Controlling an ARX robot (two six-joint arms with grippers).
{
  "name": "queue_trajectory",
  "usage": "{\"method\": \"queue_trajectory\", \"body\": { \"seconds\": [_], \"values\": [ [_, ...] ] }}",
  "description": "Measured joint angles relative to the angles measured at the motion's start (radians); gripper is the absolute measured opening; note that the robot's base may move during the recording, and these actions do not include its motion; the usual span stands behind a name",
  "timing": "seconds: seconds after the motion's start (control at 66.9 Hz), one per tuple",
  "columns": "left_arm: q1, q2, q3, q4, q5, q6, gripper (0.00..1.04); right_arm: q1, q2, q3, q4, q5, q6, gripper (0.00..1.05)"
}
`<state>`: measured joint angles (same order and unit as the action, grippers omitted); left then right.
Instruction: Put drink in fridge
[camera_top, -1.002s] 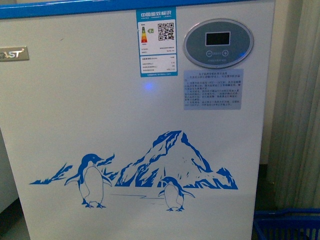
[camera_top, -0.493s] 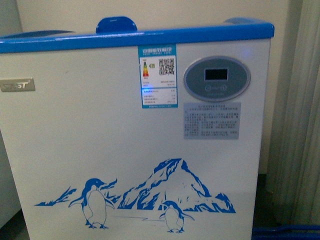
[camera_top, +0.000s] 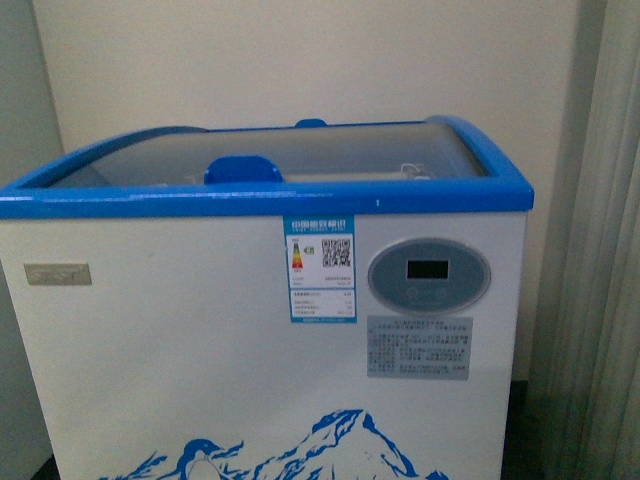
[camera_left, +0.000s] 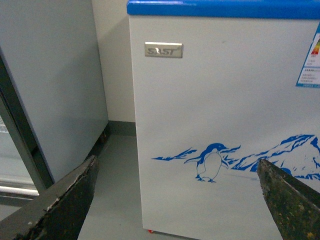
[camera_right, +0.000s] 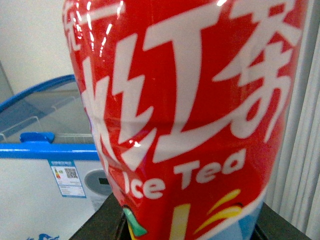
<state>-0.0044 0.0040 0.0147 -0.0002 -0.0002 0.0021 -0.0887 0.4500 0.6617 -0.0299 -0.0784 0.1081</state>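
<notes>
Two grippers show, each only in its own wrist view. The left gripper (camera_left: 177, 212) is spread wide and grasps nothing, its worn dark fingers (camera_left: 70, 200) at the picture's lower corners. Beyond it stands a grey cabinet (camera_left: 50, 85), then a strip of floor (camera_left: 117, 190), then the white fridge (camera_left: 225, 110) with a metal plate (camera_left: 163, 50) reading "SAST" and a blue penguin (camera_left: 210, 162). This view alone shows the fridge down to a small castor (camera_left: 150, 231). The front view shows its top: a blue rim (camera_top: 270, 198), a curved glass lid (camera_top: 340, 150) with a blue handle (camera_top: 243, 168), an energy label (camera_top: 321, 268) with a QR code and print too small to read, an oval panel (camera_top: 429, 273) and a grey notice (camera_top: 418, 347). A curtain (camera_top: 600, 260) hangs right of it. The drink (camera_right: 190, 115) fills the right wrist view, upright, its long axis parallel to the curtain's folds, cap out of frame. Its red wrapper carries large white Chinese characters above "Ice Tea". The right gripper (camera_right: 187, 232) clasps the drink low down, with dark parts on either side. The drink is outside the fridge, to its right.
</notes>
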Motion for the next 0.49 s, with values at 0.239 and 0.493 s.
{"method": "queue_trajectory", "body": {
  "seconds": [0.239,0.493],
  "values": [
    [0.0,0.0,0.0,0.0,0.0,0.0,0.97,0.0,0.0,0.0,0.0,0.0,0.0,0.36],
    [0.002,0.109,0.065,-0.14,0.032,-0.135,0.97,0.0,-0.001,0.001,0.0,0.0,0.0,0.36]
  ]
}}
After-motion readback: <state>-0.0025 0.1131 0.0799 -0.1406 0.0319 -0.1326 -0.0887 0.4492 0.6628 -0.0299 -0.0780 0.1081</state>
